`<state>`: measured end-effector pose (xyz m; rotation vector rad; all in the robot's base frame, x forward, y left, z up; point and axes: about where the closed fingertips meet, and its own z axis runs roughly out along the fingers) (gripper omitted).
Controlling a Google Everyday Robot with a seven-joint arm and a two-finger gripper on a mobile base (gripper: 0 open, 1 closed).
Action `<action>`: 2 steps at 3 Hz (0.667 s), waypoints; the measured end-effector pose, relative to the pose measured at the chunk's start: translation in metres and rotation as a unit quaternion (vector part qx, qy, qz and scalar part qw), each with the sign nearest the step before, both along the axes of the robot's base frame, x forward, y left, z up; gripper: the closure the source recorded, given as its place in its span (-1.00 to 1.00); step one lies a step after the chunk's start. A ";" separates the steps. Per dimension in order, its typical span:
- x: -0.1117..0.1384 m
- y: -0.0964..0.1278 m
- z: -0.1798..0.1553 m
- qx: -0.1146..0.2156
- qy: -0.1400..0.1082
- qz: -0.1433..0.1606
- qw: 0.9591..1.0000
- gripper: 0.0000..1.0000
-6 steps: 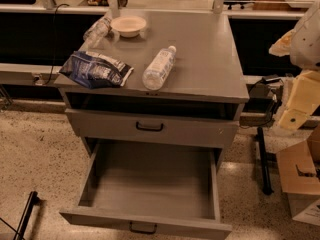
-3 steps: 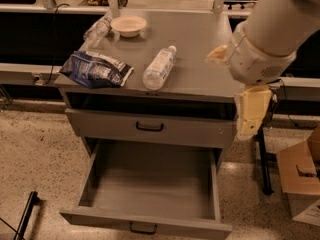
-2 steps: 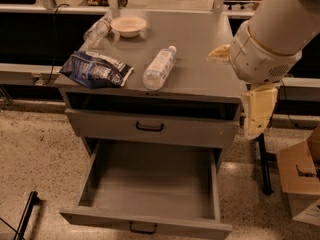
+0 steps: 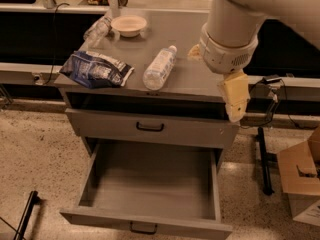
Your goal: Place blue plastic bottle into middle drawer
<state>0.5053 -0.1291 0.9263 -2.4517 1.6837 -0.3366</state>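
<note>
Camera view: one blue plastic bottle point(image 4: 159, 68); one pincer point(image 4: 234, 109) right of it.

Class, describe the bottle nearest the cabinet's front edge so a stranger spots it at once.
On the grey cabinet's top, between the blue snack bag and the gripper beside its front corner, lies the blue plastic bottle. Its white cap and pale label set it apart from the thinner clear bottle behind.

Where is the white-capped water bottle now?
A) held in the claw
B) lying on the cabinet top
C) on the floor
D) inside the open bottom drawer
B: the bottle lies on the cabinet top, while the claw hangs by the cabinet's front corner, apart from it.
</note>
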 end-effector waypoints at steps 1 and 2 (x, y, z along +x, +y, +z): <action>0.067 -0.004 -0.013 -0.023 -0.020 0.054 0.998 -1.00; 0.072 -0.004 -0.014 -0.030 -0.021 0.091 0.995 -1.00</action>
